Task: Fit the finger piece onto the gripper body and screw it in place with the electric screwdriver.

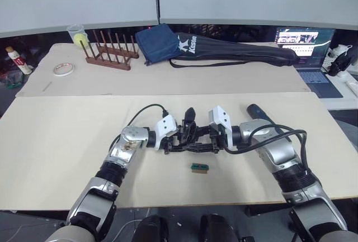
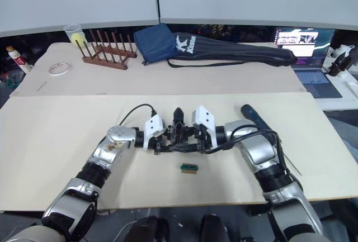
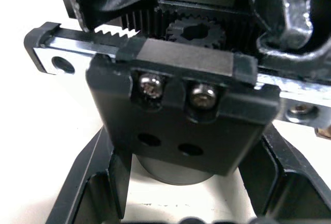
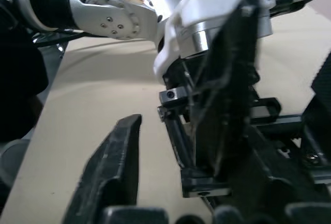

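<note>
Gripping, my left gripper: closed on the gripper body at the middle of the near table; in the left wrist view my 2 fingers stood 1 on each side of its rounded base.
Gripper body: held between my 2 grippers, with 1 pointed black prong sticking up from it.
Gripper body, close up: a black plate faced my left wrist camera, with 2 screws seated in it and 2 empty holes just beside them; a toothed rack and a small gear sat behind the plate.
Green block: lay flat on the table, near the gripper body on the side towards me, touching nothing.
My right gripper: up against the gripper body from the right; it was partly open.
Electric screwdriver: lay on the table just behind my right forearm, partly hidden by it.
</note>
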`<state>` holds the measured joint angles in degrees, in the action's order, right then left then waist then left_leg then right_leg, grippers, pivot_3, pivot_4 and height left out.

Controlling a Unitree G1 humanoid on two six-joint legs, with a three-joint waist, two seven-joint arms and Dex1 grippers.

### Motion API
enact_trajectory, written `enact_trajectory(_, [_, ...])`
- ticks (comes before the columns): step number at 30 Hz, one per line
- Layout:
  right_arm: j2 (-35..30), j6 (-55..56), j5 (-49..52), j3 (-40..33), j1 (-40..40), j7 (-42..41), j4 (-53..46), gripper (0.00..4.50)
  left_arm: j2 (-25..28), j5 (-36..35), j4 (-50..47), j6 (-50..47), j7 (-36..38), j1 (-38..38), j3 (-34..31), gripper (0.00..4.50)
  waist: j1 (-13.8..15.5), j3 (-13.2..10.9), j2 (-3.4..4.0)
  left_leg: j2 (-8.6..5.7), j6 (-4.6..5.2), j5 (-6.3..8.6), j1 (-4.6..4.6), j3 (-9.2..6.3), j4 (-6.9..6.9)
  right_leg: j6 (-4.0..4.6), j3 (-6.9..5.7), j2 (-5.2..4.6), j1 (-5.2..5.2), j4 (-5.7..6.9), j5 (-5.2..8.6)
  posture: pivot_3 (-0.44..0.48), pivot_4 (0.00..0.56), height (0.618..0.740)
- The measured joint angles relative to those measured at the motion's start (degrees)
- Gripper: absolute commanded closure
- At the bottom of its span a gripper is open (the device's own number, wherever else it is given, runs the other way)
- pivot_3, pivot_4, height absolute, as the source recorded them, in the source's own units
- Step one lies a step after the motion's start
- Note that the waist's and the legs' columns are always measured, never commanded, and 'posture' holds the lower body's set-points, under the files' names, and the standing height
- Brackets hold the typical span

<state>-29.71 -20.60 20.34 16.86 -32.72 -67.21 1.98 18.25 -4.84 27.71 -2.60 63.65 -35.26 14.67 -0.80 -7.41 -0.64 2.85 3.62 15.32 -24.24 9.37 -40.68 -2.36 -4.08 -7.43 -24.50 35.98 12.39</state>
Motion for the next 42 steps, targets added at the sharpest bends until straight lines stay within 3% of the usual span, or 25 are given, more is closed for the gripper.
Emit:
enact_trajectory(11, [-1.17, -0.87, -0.28, -0.98, 0.10, 0.98, -1.52, 2.14, -0.84, 0.00, 0.23, 0.10, -0.28, -0.11, -0.31, 2.18, 0.11, -0.19, -0.03, -0.02, 0.07, 0.03, -0.06, -0.01, -0.02, -0.04, 0.00, 0.00, 0.00, -0.03, -0.02, 0.000, 0.150, 0.740])
enact_trajectory(16, [-4.64, -3.84, 3.54, -7.63, 0.08, 1.04, -5.61, 2.14, -0.73, 0.05, 0.32, 0.82, 0.13, -0.08, -0.28, 2.18, 0.16, -0.28, -0.08, -0.02, 0.07, 0.03, -0.10, -0.01, -0.04, -0.08, 0.00, 0.00, 0.01, -0.13, -0.04, 0.000, 0.150, 0.740])
enact_trajectory(27, [-7.59, -15.66, 14.87, -14.49, -0.64, 2.49, -14.95, 2.14, -1.61, 0.25, 1.98, 1.30, -0.18, -0.69, -0.27, 2.18, 0.54, -0.29, -0.10, -0.02, 0.42, 0.24, -0.09, -0.05, -0.07, -0.10, -0.01, -0.03, 0.05, -0.15, -0.06, 0.000, 0.150, 0.740])
enact_trajectory(31, [-11.64, -19.78, 17.75, -16.53, -1.75, 2.54, -18.18, 2.14, -1.27, 0.13, 2.30, -0.14, -0.04, -0.72, -0.23, 0.26, 0.55, -0.29, -0.10, 0.00, 0.49, 0.28, -0.09, -0.07, -0.07, -0.09, -0.01, -0.03, 0.01, -0.14, -0.06, 0.000, 0.150, 0.740])
enact_trajectory(32, [-12.84, -20.79, 18.36, -16.99, -1.97, 2.55, -18.71, 2.14, -0.92, 0.11, 1.72, -0.65, 0.19, -0.61, -0.20, 0.05, 0.54, -0.29, -0.10, 0.00, 0.49, 0.28, -0.07, -0.08, -0.06, -0.08, -0.01, -0.03, 0.03, -0.15, -0.05, 0.000, 0.150, 0.740])
enact_trajectory(35, [-16.90, -23.86, 19.26, -18.07, -2.40, 2.82, -19.43, 2.14, 2.01, -0.16, -1.72, -2.79, 1.03, 0.71, -0.53, 0.05, 0.19, -0.29, -0.11, 0.01, 0.48, 0.28, -0.08, -0.07, -0.04, -0.06, -0.01, -0.03, 0.00, -0.15, -0.04, 0.000, 0.150, 0.740])
enact_trajectory(39, [-24.72, -29.85, 18.29, -17.10, -4.32, 3.70, -18.72, 0.93, 7.22, -3.36, -10.54, -9.42, 2.15, 5.53, -2.85, 0.00, -0.16, -0.35, -0.08, 0.03, 0.46, 0.27, -0.11, -0.05, -0.02, -0.03, 0.03, -0.04, -0.10, -0.12, -0.02, 0.000, 0.150, 0.740])
enact_trajectory(42, [-35.34, -35.26, 12.10, -12.34, -8.29, 3.99, -13.44, 0.05, 16.57, -9.69, -24.23, -18.99, 5.89, 11.77, -6.84, 0.00, -0.42, -0.56, -0.11, 0.04, 0.09, 0.05, -0.46, -0.03, 0.00, 0.22, 0.12, -0.09, -0.59, 0.00, 0.12, 0.000, 0.150, 0.740])
